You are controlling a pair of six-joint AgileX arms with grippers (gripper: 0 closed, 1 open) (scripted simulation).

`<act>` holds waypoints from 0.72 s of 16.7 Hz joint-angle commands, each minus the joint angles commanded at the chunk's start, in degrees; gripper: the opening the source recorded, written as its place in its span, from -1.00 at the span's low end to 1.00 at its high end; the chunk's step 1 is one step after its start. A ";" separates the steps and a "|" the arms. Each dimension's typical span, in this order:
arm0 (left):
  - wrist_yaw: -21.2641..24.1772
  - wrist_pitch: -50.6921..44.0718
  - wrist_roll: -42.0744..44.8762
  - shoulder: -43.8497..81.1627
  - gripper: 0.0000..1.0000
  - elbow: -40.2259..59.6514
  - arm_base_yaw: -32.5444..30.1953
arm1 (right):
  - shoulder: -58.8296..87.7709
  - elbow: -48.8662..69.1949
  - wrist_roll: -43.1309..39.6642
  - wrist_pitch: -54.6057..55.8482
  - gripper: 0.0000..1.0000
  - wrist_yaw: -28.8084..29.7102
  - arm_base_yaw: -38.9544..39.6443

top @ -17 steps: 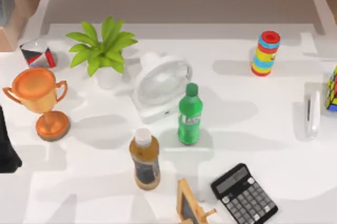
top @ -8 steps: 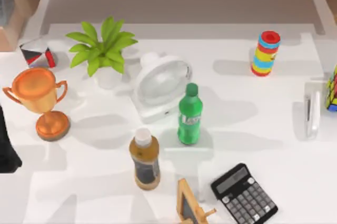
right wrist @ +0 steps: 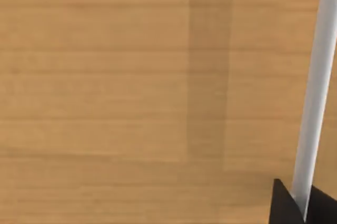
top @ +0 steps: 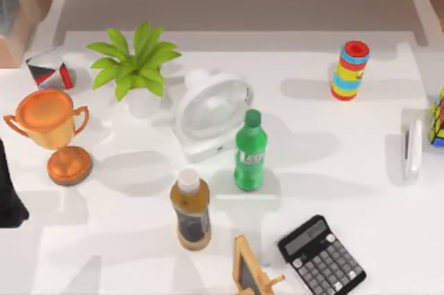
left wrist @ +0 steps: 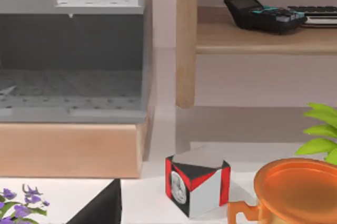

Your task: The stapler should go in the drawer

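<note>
Top view: on the white desk [top: 361, 170], hard against its right edge and about halfway along it, the stapler [top: 414, 149], lying flat with its long side running along that edge. Just beside its far end, a colour cube [top: 438, 118], cut off by the desk's right edge. Untouched by either arm.

Compared with a second ago: same place and same lie for the stapler. No shift either in the fan [top: 211, 111] at mid-desk, the green bottle [top: 250, 150] just beside it, the calculator [top: 322, 257] near the front edge, the ringed toy stack [top: 350, 71] toward the back right, or the orange trophy [top: 52, 128] near the left edge.

At the desk's left edge, a dark part of the left arm [top: 8, 198], parked, placed as before.

Left wrist view: a dark wedge of the left gripper [left wrist: 100, 208] low over the desk's back left corner; how far open, cannot tell. Beyond it, the grey drawer [left wrist: 71, 92], standing open in its wooden case, well apart from the stapler.

Right wrist view: a dark corner of the right gripper [right wrist: 295, 208] against a wooden surface, beside a white strip; how far open, cannot tell, and nothing seen in its hold.
</note>
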 joint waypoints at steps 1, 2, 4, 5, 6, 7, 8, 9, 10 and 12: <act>0.00 0.00 0.00 0.00 1.00 0.00 0.00 | -0.70 -1.77 0.02 1.19 -1.00 -1.05 -1.06; 0.00 0.00 0.00 0.00 1.00 0.00 0.00 | -1.43 -3.74 0.08 2.35 -1.00 -2.07 -2.10; 0.00 0.00 0.00 0.00 1.00 0.00 0.00 | -2.45 -6.46 0.20 4.05 -1.00 -3.61 -3.58; 0.00 0.00 0.00 0.00 1.00 0.00 0.00 | -2.51 -6.92 0.17 4.40 -1.00 -3.93 -3.84; 0.00 0.00 0.00 0.00 1.00 0.00 0.00 | -2.51 -6.94 0.17 4.41 -1.00 -3.94 -3.85; 0.00 0.00 0.00 0.00 1.00 0.00 0.00 | -2.51 -6.94 0.17 4.41 -1.00 -3.94 -3.85; 0.00 0.00 0.00 0.00 1.00 0.00 0.00 | -2.51 -6.94 0.17 4.41 -1.00 -3.94 -3.85; 0.00 0.00 0.00 0.00 1.00 0.00 0.00 | -2.51 -6.94 0.17 4.41 -0.85 -3.94 -3.85; 0.00 0.00 0.00 0.00 1.00 0.00 0.00 | -2.51 -6.94 0.17 4.41 -0.70 -3.94 -3.85; 0.00 0.00 0.00 0.00 1.00 0.00 0.00 | -2.51 -6.94 0.17 4.41 -0.40 -3.94 -3.85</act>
